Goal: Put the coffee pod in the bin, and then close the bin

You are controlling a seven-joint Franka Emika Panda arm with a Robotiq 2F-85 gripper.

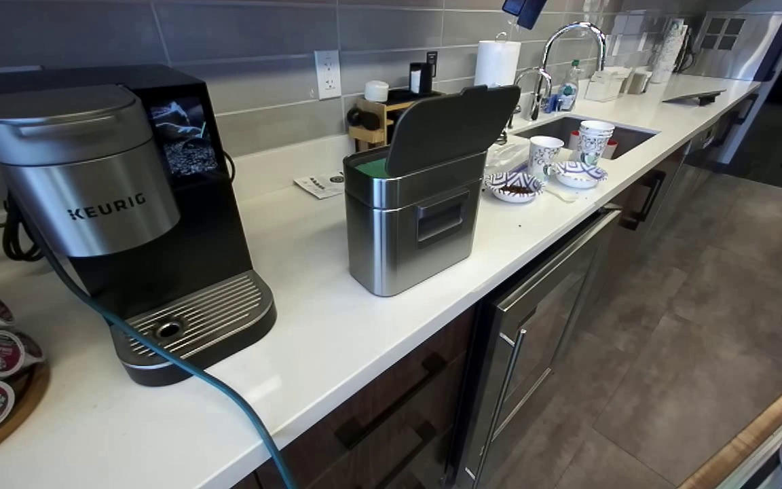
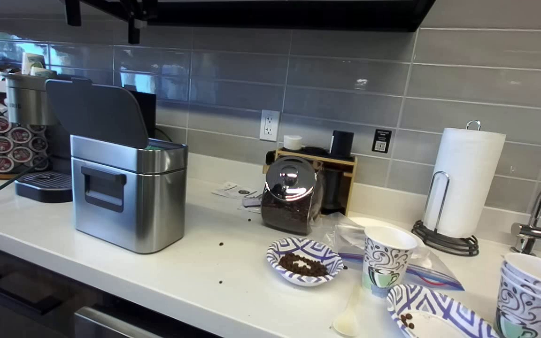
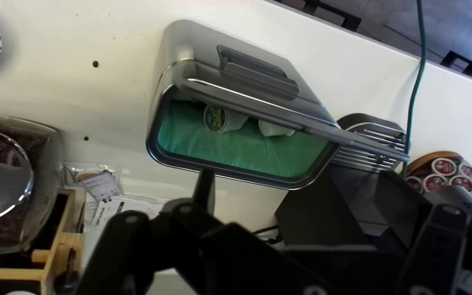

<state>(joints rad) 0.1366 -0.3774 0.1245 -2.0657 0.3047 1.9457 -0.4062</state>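
The brushed-steel bin stands on the counter with its dark lid raised in both exterior views. In the wrist view the bin's rim surrounds a green liner. A pod with a green label lies inside on its side, with a second white pod beside it, partly hidden by the lid's edge. Which is the task's pod I cannot tell. My gripper is open and empty, its fingers wide apart over the bin's back side. Its black fingertips also show above the bin in an exterior view.
The Keurig machine stands beside the bin, with a rack of red-topped pods beyond. A teal cable crosses the counter's front edge. On the bin's other side are a jar of beans, bowls and paper cups.
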